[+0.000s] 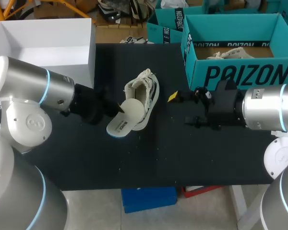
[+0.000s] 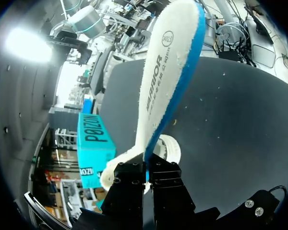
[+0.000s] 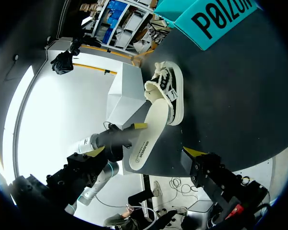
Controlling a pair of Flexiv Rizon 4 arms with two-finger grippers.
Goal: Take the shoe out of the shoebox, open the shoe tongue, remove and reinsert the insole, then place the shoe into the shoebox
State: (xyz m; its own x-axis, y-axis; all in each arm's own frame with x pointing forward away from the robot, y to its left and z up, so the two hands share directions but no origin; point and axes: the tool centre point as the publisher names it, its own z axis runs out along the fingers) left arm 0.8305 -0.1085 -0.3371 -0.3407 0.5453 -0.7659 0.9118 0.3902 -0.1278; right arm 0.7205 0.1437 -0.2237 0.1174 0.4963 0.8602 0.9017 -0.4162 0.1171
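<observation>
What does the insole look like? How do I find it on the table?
Look at the middle of the black table, where a cream shoe lies. The insole is the flat, foot-shaped piece sticking out of the shoe toward the left gripper, which pinches it. Unlike the shoe, it is thin, with a blue edge.

A wide strip of the black table (image 1: 134, 158) is lying open across the lower frame of the head view. At centre, the shoe (image 1: 144, 91) and the insole (image 1: 125, 117) slanting down-left from it are blocking passage, with the left gripper (image 1: 119, 106) clamping the insole. The teal shoebox (image 1: 240, 72) is walling off the upper right, and the white box (image 1: 48, 43) the upper left. A bare gap is separating the shoe from the spread-fingered right gripper (image 1: 181, 109).
</observation>
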